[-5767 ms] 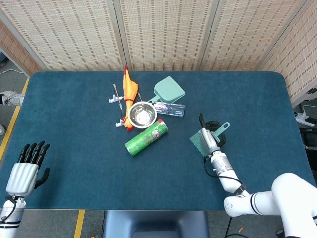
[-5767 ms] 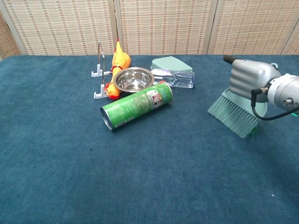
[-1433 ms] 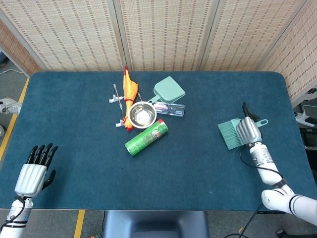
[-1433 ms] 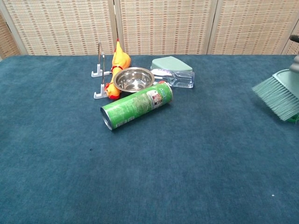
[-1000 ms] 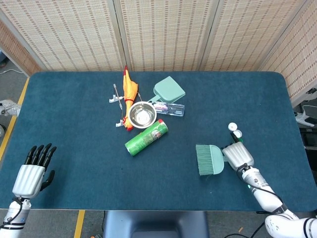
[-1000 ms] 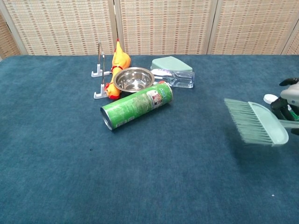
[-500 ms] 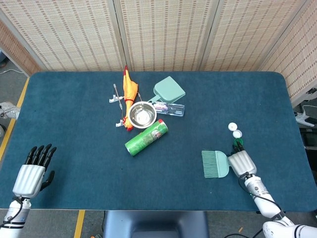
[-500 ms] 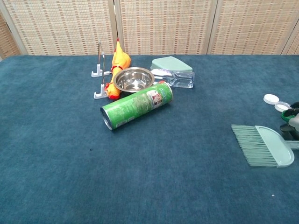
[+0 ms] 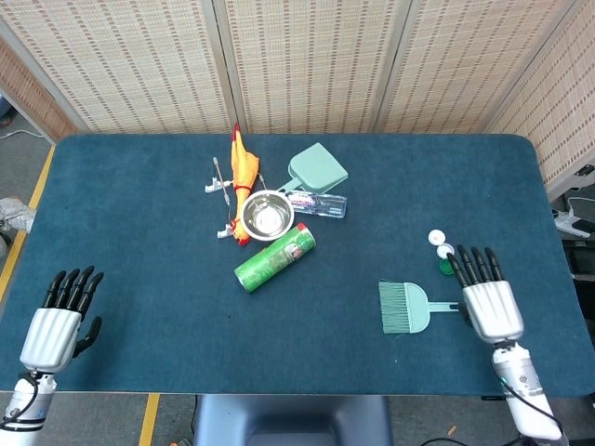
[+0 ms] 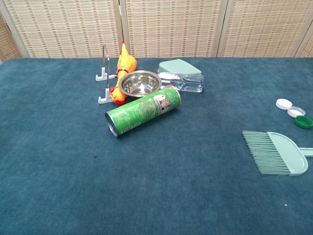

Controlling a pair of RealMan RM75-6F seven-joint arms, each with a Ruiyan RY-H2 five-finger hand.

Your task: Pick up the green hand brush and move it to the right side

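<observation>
Bare blue table (image 9: pixel 139 232) left and front — clutter around green can (image 9: pixel 274 257) and off to the right.

Hand brush (image 9: pixel 406 308) lies flat right of can (image 9: pixel 274 257), bowl (image 9: pixel 267 215) behind can, bottle caps (image 9: pixel 441 246) just behind brush.

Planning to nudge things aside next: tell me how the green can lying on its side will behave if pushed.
The green can lies on its side on the blue cloth, so it will probably roll if pushed across its length. Its round wall looks smooth, likely slippery for fingers. It lies close to the metal bowl, so a roll that way may bump it.
</observation>
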